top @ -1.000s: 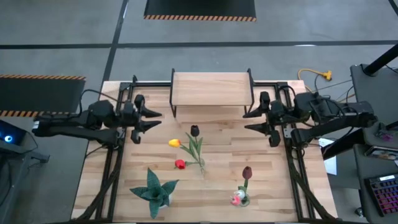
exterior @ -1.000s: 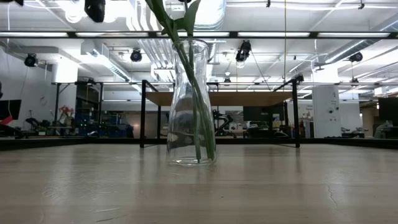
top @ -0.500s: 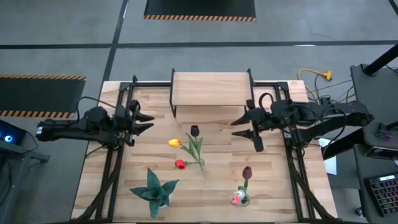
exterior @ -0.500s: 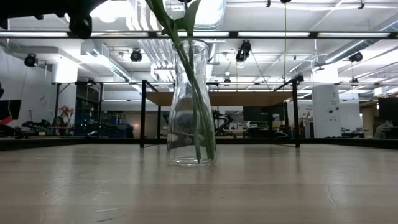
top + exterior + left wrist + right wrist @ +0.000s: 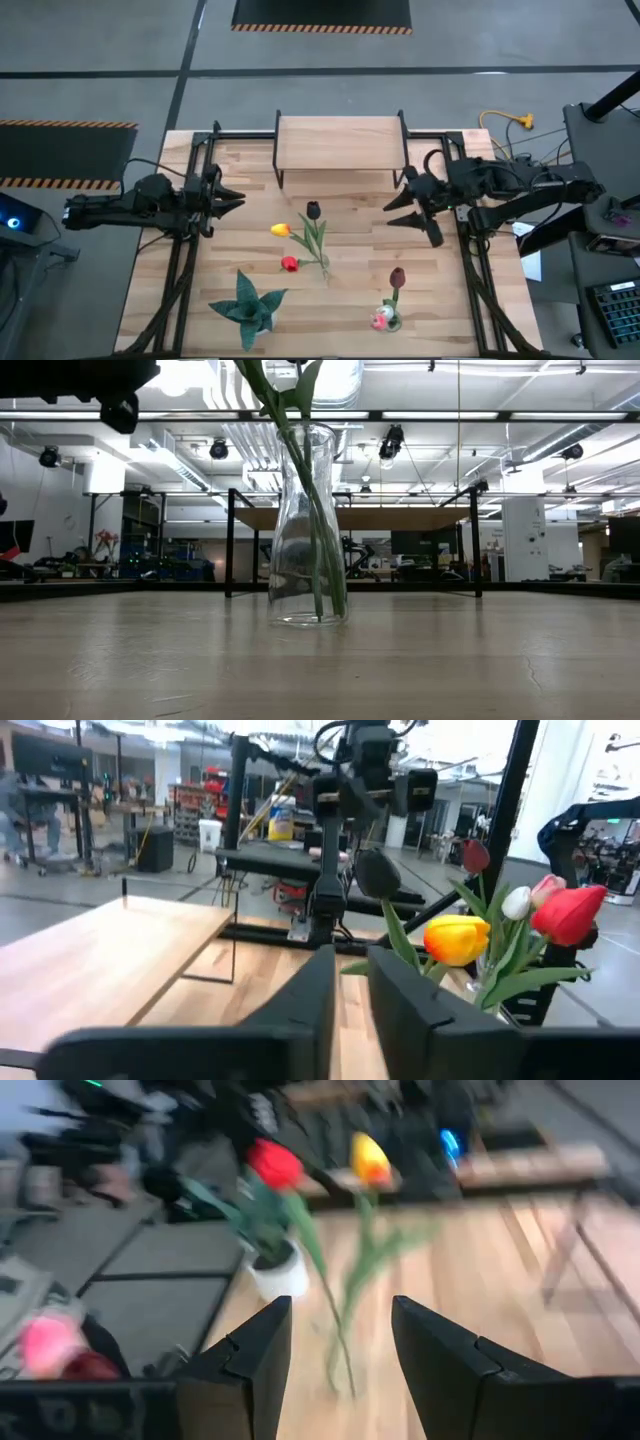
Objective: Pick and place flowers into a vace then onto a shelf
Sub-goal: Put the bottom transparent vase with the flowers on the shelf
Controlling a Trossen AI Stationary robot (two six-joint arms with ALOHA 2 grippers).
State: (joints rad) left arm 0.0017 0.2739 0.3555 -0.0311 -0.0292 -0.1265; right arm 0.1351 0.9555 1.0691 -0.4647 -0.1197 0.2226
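Observation:
A clear glass vase (image 5: 308, 525) stands mid-table and holds three flowers (image 5: 300, 237) by their stems: a black, a yellow and a red one. A second small vase (image 5: 388, 320) at the near right holds a maroon flower (image 5: 397, 277) and a pink-white one. The shelf (image 5: 340, 143) stands at the far edge on black legs. My left gripper (image 5: 238, 198) hovers left of the flowers, level, its fingers (image 5: 310, 1000) nearly together with nothing between them. My right gripper (image 5: 392, 212) hovers right of them, open and slanting down, holding nothing.
A spiky teal-green plant (image 5: 247, 305) sits at the near left. Black frame rails (image 5: 180, 270) run along both table sides. The right arm's own wrist view shows the flowers (image 5: 330, 1230) ahead of its fingers. Bare planks lie between the two vases.
My left gripper has drawn back toward the table's left edge and sunk lower, and its fingers have closed to a narrow slit. My right gripper has rolled and tipped downward, staying open. The vases and flowers have not moved.

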